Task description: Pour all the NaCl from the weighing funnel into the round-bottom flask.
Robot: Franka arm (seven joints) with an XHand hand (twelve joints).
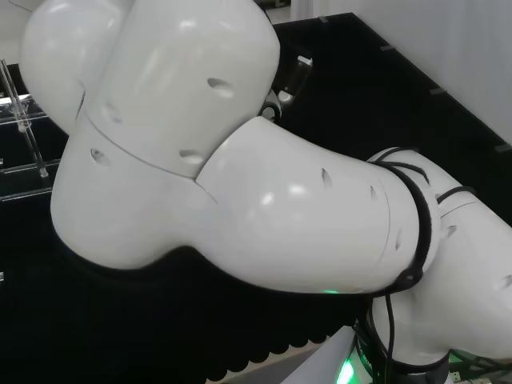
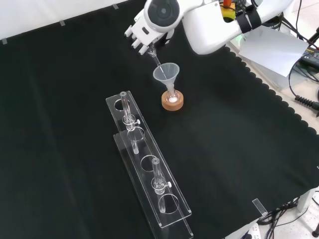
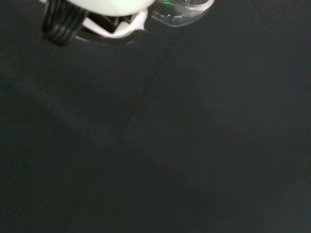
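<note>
In the front view, nearest the camera, a clear plastic rack (image 2: 149, 172) lies at an angle across the black cloth (image 2: 60, 149), with slim glass tubes (image 2: 157, 175) standing in some of its round holes. Beyond it, near the middle of the cloth, a cork ring (image 2: 172, 101) supports the round-bottom flask (image 2: 172, 98), where a small patch of white powder shows. A clear funnel (image 2: 166, 73) sits upright in the flask's neck. Farther back, at the view's top, the hand (image 2: 141, 36) has its fingers curled around the weighing funnel (image 2: 153, 56), tilted so its narrow tip points down into the clear funnel's mouth. The arm's white link (image 2: 164, 12) stands partly in front of the hand.
</note>
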